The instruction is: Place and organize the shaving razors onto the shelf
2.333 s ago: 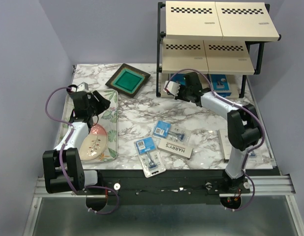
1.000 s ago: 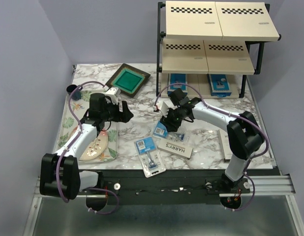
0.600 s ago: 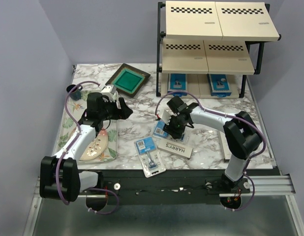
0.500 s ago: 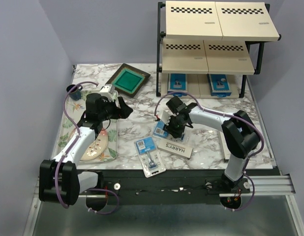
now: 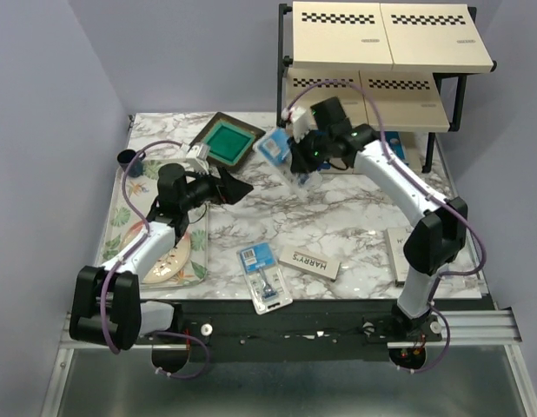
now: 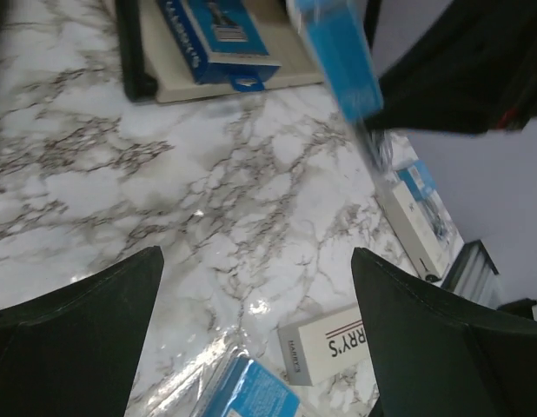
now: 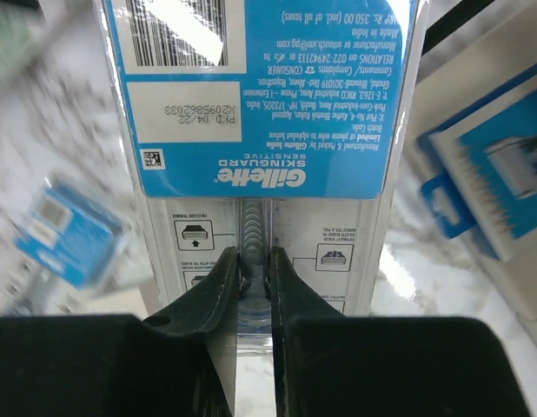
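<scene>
1. The right fingers (image 7: 225, 295) are nearly closed, pinching a blister pack (image 5: 275, 149) by its clear lower half. The pack hangs tilted above the back of the tabletop (image 5: 355, 200), just off the left front post of the shelf (image 5: 386, 39).
2. The left fingers (image 6: 77, 339) are spread wide and hold nothing, over the left half of the tabletop.
3. Handling, as a guess: the pack is light, with a thin bendy card and a slick plastic shell that would dent. A narrow pinch lets it swing. The ridge over the razor handle gives the firmest hold.
4. Blister packs: two sure, the held one and another (image 5: 261, 265) at the front edge. A possible third at the right edge is unclear.
5. White boxes: two, one (image 5: 310, 261) front middle and one (image 5: 397, 252) at the right edge, partly behind the arm.
6. Blue boxes: two on the bottom board, one (image 6: 216, 26) by the left post and one (image 5: 392, 146) peeking past the right arm.
</scene>
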Motion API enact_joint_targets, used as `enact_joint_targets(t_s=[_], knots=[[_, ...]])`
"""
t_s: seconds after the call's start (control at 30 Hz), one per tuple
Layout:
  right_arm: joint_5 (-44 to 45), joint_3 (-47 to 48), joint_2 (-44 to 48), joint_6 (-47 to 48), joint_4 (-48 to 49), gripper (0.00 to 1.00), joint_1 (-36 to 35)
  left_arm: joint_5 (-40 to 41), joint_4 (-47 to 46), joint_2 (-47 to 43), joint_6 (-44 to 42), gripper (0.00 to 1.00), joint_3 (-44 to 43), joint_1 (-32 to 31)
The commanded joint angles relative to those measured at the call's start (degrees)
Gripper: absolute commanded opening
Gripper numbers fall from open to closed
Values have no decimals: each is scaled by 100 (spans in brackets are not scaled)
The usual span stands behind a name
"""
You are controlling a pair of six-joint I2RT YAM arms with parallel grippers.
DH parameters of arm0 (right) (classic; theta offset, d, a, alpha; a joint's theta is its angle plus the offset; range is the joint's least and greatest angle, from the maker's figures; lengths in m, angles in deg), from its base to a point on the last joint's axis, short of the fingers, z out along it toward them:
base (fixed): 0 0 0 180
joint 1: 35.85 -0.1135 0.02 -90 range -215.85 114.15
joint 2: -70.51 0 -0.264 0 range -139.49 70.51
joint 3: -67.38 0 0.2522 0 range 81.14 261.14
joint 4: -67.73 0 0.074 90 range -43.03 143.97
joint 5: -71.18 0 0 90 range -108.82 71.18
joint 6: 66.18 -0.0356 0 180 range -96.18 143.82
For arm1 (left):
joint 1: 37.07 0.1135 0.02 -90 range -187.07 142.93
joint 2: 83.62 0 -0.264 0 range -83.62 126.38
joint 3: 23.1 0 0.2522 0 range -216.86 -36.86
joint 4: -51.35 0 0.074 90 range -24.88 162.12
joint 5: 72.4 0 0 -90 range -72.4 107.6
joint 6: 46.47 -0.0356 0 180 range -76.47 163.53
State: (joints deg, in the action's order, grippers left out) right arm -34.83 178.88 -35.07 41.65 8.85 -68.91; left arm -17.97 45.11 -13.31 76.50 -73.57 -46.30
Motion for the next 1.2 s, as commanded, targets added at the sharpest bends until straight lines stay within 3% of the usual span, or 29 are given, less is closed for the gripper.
enact_joint_targets(t_s=[0.0, 0.17, 0.27, 0.6, 0.8, 0.9, 1.03, 1.17], knots=[[-737, 440, 116, -2299, 177, 1, 318, -1108, -752, 413, 105, 98, -555, -482], [-492, 396, 230, -3458, 276, 1, 317, -1189, -1259, 625, 526, 98, -636, -922], [-237, 299, 319, -3986, 267, 1, 318, -1031, -1094, 616, 237, 98, -679, -1203], [150, 264, 345, -4129, 382, 1, 309, -373, -917, 1151, 8, 94, -873, -1546], [221, 97, 450, -4103, 487, 1, 317, -257, -1136, 1635, 270, 84, -1198, -1608], [265, 44, 503, -4103, 504, 1, 318, -432, -1268, 1767, 306, 75, -1286, -1686], [335, 70, 521, -4103, 522, 1, 317, -617, -1348, 1890, 368, 56, -1330, -1766], [458, 79, 556, -4103, 505, 1, 318, -714, -1348, 1934, 385, 50, -1348, -1784]])
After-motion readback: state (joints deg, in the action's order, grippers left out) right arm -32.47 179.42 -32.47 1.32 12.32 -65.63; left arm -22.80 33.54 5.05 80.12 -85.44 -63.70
